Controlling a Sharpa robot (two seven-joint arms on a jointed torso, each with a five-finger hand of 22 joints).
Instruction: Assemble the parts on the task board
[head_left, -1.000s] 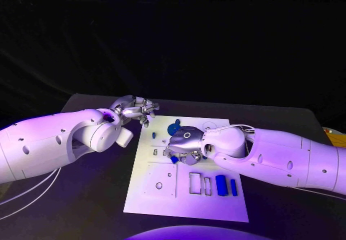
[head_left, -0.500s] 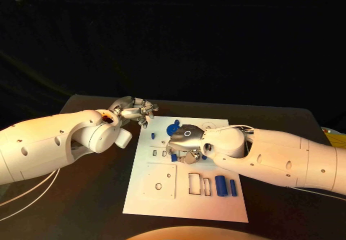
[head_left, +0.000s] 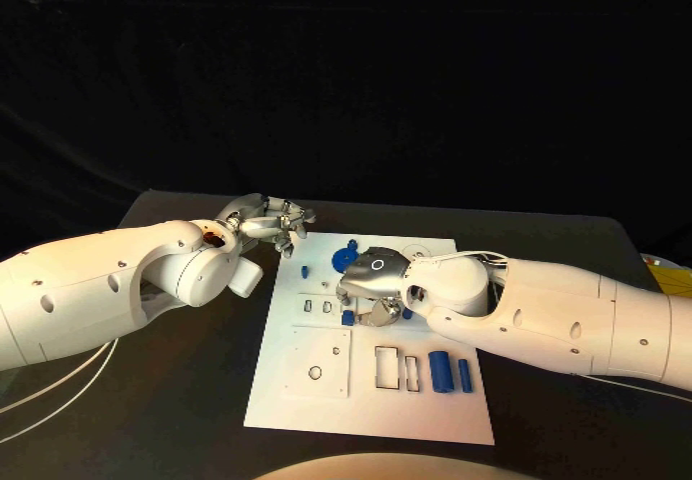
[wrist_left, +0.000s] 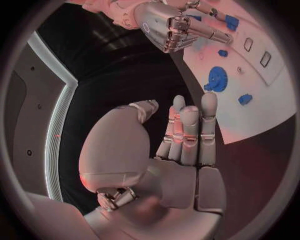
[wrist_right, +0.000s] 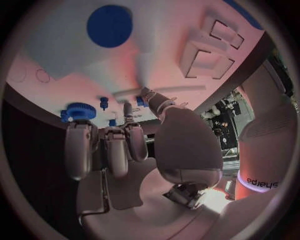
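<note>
The white task board (head_left: 372, 410) lies in the middle of the black table. My right hand (head_left: 372, 295) hovers over the board's middle, and its fingers are shut near a small blue part (head_left: 348, 317) on the board. The same right hand (wrist_left: 169, 27) appears in the left wrist view, with the part (wrist_left: 232, 22) near its fingertips. A blue gear (head_left: 346, 258) and a small blue piece (head_left: 306, 269) sit near the board's far end. My left hand (head_left: 271, 222) hovers off the board's far left corner, its fingers (wrist_left: 187, 132) straight and holding nothing.
Two blue blocks (head_left: 440, 371) stand side by side near the board's right edge, beside rectangular slots (head_left: 389, 365). A large blue disc (wrist_right: 109, 25) lies on the board close to my right hand. Bare black table surrounds the board.
</note>
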